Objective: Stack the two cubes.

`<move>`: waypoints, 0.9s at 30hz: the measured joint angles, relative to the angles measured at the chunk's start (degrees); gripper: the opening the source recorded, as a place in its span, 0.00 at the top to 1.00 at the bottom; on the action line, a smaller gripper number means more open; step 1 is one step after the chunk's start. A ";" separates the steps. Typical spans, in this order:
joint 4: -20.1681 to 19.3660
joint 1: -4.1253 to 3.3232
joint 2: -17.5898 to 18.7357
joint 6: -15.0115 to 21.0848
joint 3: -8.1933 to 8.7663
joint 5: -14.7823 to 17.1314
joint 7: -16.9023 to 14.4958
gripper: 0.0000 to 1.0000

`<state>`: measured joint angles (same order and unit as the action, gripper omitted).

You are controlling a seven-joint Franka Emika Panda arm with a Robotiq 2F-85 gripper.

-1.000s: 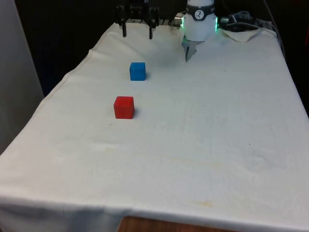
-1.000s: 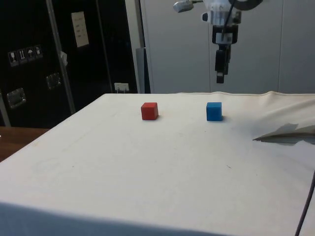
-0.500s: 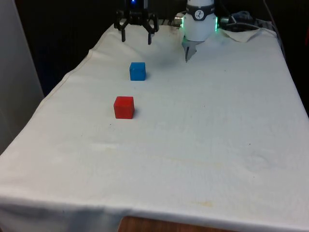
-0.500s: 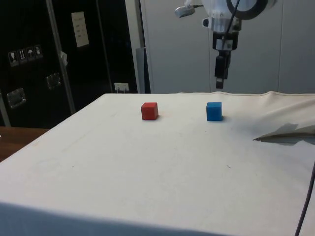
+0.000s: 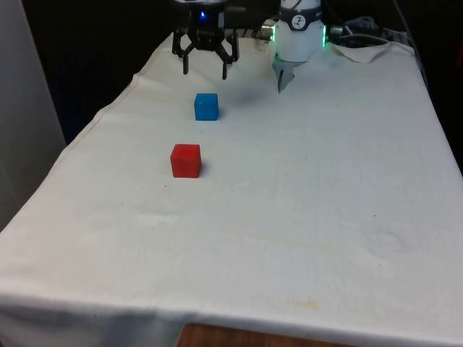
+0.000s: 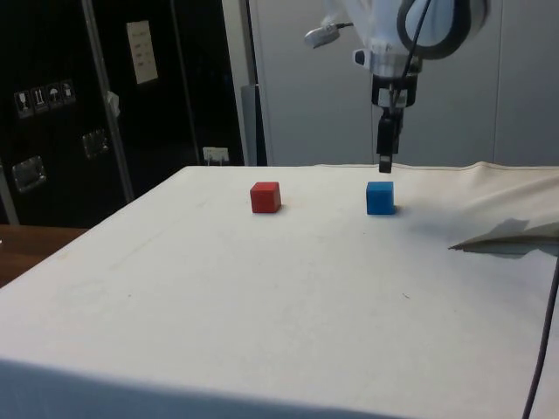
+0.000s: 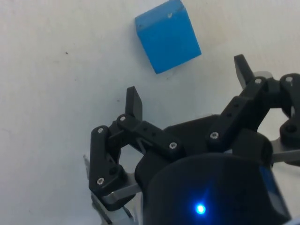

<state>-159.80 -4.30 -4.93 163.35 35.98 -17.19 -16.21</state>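
Gripper (image 5: 205, 69) at upper left of front frame, fingers spread wide, holding and touching nothing, hanging above the cloth w/ the blue cube (image 5: 206, 106) just below it in frame. Two cubes total: 1 red cube (image 5: 186, 160) left of centre, 1 blue, apart from each other, both on the table (image 5: 325, 202).

Front cam faces robot across table; side cam looks crosswise; wrist cam close, downward; all share blue cube (image 5: 206, 106).
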 measured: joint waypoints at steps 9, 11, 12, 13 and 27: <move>0.74 -0.52 3.21 1.32 -0.74 1.78 -0.40 0.00; 0.74 -0.52 3.72 1.60 -0.86 2.29 -0.63 0.00; 0.74 -0.52 4.07 1.83 -0.92 2.64 -0.86 0.00; 0.74 -0.57 4.41 2.06 -0.92 2.98 -1.09 0.00; 1.55 -0.69 8.08 4.47 -2.64 8.82 -4.98 0.00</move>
<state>-158.25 -4.98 3.15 167.82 33.35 -8.37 -21.20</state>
